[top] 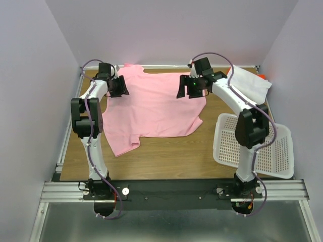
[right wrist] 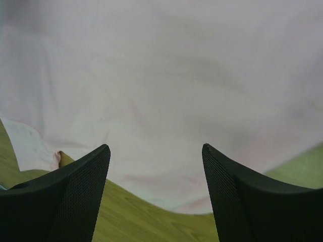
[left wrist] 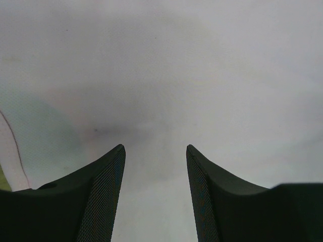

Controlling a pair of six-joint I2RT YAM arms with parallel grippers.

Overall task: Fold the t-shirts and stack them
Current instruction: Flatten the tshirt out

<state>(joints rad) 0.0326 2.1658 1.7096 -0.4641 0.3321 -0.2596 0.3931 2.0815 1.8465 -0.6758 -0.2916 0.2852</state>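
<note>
The task looks to be well under way. The pink t-shirt [top: 151, 108] lies spread open on the left and middle of the wooden surface [top: 166, 151], a little crooked, with one sleeve pointing to the near left. No clean fold can be made out in it. The white t-shirt [top: 250, 83] lies folded in the far right corner, and only a sliver of the orange t-shirt [top: 262, 76] shows just behind it. The white basket [top: 255, 148] stands at the near right, apart from all three. The white shirt is stacked on the orange one, so by the look of it only the pink shirt is left to fold and pile.

The left claw [left wrist: 155, 148] hangs over the far left part of the pink t-shirt. Its fingers stand moderately apart with nothing between them, and its own camera sees only pale cloth beyond them, with a strip of the shirt's edge at the far left of that view. Whether the fingertips touch the cloth cannot be told.

The right claw [right wrist: 156, 147] is over the far right side of the same shirt. Its fingers are wide apart and hold nothing. The fingertips are above the shirt, with cloth under and ahead of them, so the cloth lies close in front of the claw and not inside it
</note>
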